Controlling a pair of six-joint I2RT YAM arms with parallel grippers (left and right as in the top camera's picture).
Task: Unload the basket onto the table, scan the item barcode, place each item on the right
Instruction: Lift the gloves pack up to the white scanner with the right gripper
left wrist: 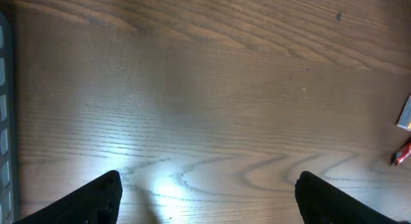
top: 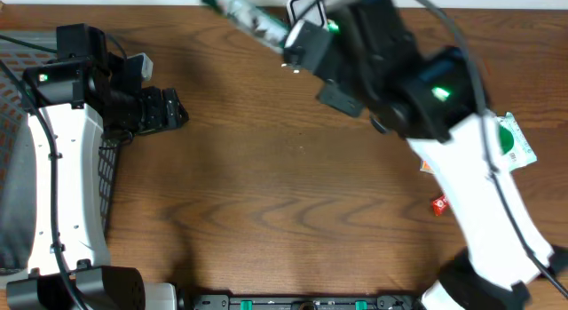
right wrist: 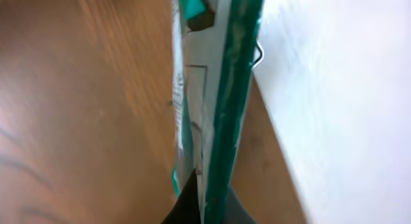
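The item is a flat green-and-white packet [top: 247,15] held above the table's far edge. My right gripper [top: 286,36] is shut on its near end. The right wrist view shows the packet [right wrist: 218,89] edge-on, pinched between the dark fingers [right wrist: 186,208] at the bottom of the frame. I cannot make out a barcode on it. My left gripper [top: 169,110] hovers over the left part of the table, open. In the left wrist view its gripper [left wrist: 209,201] has only bare wood between the wide-apart tips.
A dark mesh basket [top: 108,172] stands at the left edge under the left arm. Another green-and-white packet [top: 516,143] and a small red piece [top: 438,204] lie at the right. A white surface [right wrist: 340,89] borders the table's far edge.
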